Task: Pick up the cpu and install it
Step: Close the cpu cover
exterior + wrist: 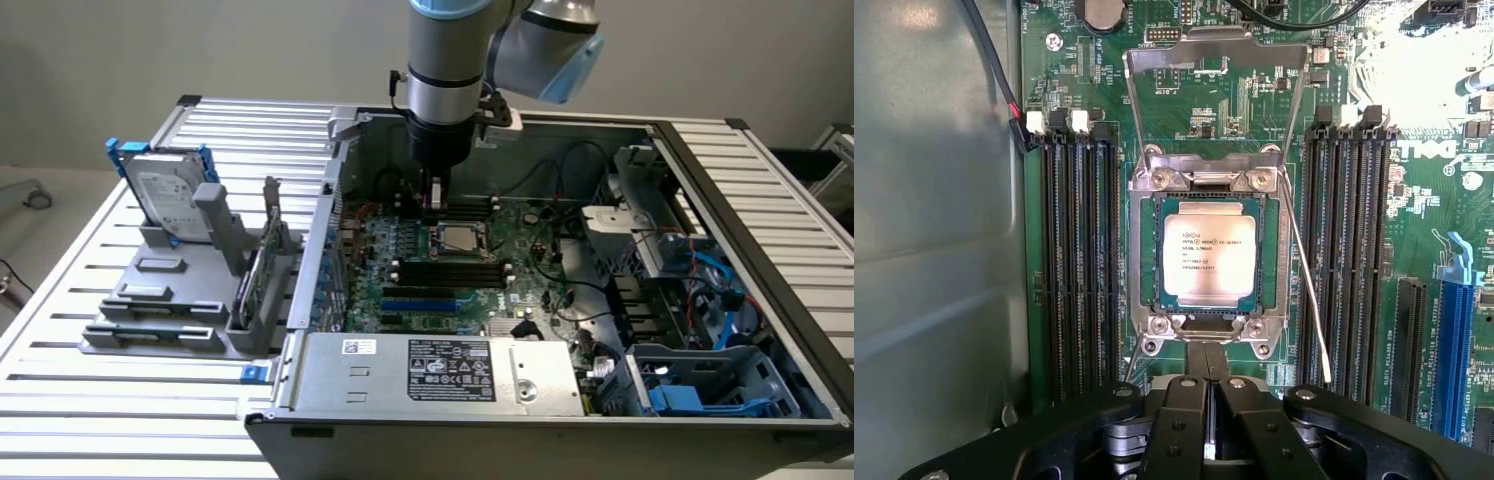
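Sitting flat in the socket (1150, 322), the cpu (1208, 258) shows its pale metal top plate face up, printed text legible. It lies square inside the socket's metal frame, on the motherboard (400, 250) near the middle of the open computer case (721, 140).

- Load plate (1209, 48): swung up and open, clear of the cpu; nothing covers the chip.
- Lever (1309, 290): thin metal rod, runs alongside the socket, not latched over the plate.
- Hand (1206, 352): clenched, fingers pressed together, grasping nothing. Fingertips sit just beside the socket's edge, apart from the cpu. In the exterior view the hand hangs straight down from the arm (445, 60) on the far side of the socket. Cannot tell whether the tips touch the board.
- Memory slots (1079, 260): black banks flank the socket on two sides, near and far in the exterior view; all look unfilled.
- Blue expansion slot (1454, 330): on the board beyond one memory bank, nearer the front of the case.
- Power supply (441, 370): grey box with white label, along the near wall of the case.
- Hard drive (167, 190): silver with blue frame, stands upright in a grey stand (160, 300) on the table (67, 360), at the exterior view's left, well apart from the case.
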Available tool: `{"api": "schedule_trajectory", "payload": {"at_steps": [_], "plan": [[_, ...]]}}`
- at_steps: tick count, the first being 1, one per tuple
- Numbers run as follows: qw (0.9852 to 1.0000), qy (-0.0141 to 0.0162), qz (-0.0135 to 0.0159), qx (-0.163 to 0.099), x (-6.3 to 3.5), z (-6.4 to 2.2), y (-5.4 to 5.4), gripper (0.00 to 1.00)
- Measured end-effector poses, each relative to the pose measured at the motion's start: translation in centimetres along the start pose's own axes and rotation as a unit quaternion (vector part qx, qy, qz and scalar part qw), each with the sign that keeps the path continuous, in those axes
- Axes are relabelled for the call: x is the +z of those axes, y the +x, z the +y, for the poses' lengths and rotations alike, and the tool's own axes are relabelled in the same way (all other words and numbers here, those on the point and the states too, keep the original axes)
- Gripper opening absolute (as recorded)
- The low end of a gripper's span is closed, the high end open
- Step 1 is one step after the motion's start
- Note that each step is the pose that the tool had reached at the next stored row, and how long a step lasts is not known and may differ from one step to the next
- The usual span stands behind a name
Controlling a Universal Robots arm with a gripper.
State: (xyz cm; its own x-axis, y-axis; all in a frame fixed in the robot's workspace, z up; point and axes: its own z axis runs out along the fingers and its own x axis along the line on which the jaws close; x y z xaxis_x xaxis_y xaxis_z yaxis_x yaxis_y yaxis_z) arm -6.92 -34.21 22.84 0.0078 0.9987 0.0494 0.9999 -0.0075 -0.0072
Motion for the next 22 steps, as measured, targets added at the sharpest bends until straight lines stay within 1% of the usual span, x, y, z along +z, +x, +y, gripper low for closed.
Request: {"api": "schedule_trajectory", "payload": {"at_steps": [2, 4, 8, 12, 18, 22], "plan": [[1.0, 0.0, 0.0, 0.0, -0.32, 0.19, 0.0, 0.11], [1.0, -0.0001, 0.0001, 0.0, -0.86, 0.59, 0.0, 0.11], [1.0, -0.0001, 0.0002, 0.0, -1.81, 1.81, 0.0, 0.11], [1.0, -0.0001, 0.0002, 0.0, -2.45, 3.51, -0.1, 0.11], [1.0, -0.0001, 0.0003, 0.0, -2.95, 6.22, -0.1, 0.11], [1.0, -0.0001, 0.0006, 0.0, -3.61, 8.03, 0.0, 0.11]]}}
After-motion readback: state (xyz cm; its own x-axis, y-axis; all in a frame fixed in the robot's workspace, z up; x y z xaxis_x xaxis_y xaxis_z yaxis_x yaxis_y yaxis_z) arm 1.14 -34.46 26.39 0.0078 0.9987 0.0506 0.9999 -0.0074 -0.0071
